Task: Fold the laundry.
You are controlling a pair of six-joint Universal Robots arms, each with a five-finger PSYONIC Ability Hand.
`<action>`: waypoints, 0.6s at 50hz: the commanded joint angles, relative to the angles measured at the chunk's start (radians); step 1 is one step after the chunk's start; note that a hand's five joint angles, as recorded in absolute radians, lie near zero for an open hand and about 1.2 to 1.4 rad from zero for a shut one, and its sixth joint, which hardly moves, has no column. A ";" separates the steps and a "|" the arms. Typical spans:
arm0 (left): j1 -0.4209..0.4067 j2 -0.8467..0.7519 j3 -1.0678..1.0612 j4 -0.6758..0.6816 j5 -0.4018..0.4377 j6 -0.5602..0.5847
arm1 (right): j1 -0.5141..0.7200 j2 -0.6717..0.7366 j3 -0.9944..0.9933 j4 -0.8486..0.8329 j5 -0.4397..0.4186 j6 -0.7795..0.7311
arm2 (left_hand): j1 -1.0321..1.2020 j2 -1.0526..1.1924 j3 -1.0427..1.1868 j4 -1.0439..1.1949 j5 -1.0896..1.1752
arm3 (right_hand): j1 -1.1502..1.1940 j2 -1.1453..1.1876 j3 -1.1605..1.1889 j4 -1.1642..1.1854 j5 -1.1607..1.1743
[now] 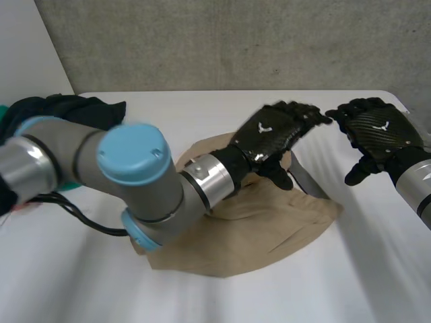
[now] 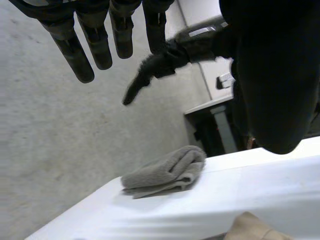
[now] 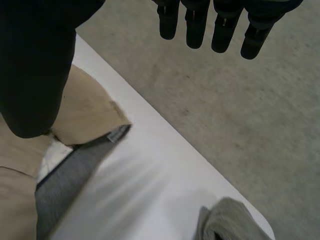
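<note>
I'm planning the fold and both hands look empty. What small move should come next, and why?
Probably lower the left hand onto the far edge of the tan garment and pinch it. That hand and the right hand are both open and hold nothing.

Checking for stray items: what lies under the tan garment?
Grey fabric pokes out from under the tan garment's edge, on the white table. Whatever else lies beneath is covered by the tan cloth and the left arm.

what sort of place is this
Likely a robot lab or workshop, not a home: bare concrete behind a plain white table, with test laundry laid out, a tan cloth and a grey towel.
</note>
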 commanded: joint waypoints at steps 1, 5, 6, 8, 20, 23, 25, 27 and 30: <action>0.044 0.245 -0.163 -0.113 -0.215 0.079 | -0.003 0.015 -0.013 0.016 -0.202 -0.112 | 0.035 0.036 0.033 0.041 0.051 | -0.051 -0.040 -0.039 -0.042 -0.049; 0.046 0.367 -0.295 -0.210 -0.361 0.104 | -0.021 0.059 -0.020 0.055 -0.261 -0.207 | 0.050 0.051 0.048 0.056 0.066 | -0.051 -0.040 -0.039 -0.042 -0.049; 0.047 0.385 -0.325 -0.228 -0.388 0.109 | -0.024 0.073 -0.025 0.074 -0.259 -0.224 | 0.061 0.063 0.060 0.068 0.077 | -0.044 -0.033 -0.032 -0.035 -0.042; 0.046 0.405 -0.380 -0.262 -0.435 0.125 | -0.026 0.113 -0.043 0.146 -0.256 -0.275 | 0.094 0.095 0.092 0.100 0.110 | 0.108 0.119 0.120 0.118 0.110; 0.061 0.406 -0.673 -0.411 -0.536 0.230 | -0.027 0.288 -0.059 0.313 -0.246 -0.600 | 0.144 0.145 0.142 0.150 0.160 | 0.218 0.228 0.229 0.227 0.219; 0.102 0.399 -0.696 -0.355 -0.534 0.231 | -0.024 0.317 -0.057 0.286 -0.246 -0.600 | 0.123 0.125 0.122 0.130 0.139 | 0.229 0.240 0.241 0.239 0.231; 0.127 0.388 -0.710 -0.299 -0.531 0.231 | -0.024 0.340 -0.057 0.264 -0.246 -0.600 | 0.070 0.072 0.069 0.077 0.087 | 0.294 0.305 0.305 0.303 0.296; 0.139 0.380 -0.716 -0.264 -0.528 0.231 | -0.023 0.360 -0.063 0.246 -0.244 -0.596 | 0.079 0.081 0.078 0.085 0.095 | 0.408 0.419 0.419 0.417 0.410; 0.153 0.360 -0.718 -0.210 -0.525 0.237 | -0.017 0.372 -0.066 0.195 -0.238 -0.568 | 0.097 0.098 0.095 0.103 0.113 | 1.024 1.035 1.035 1.033 1.026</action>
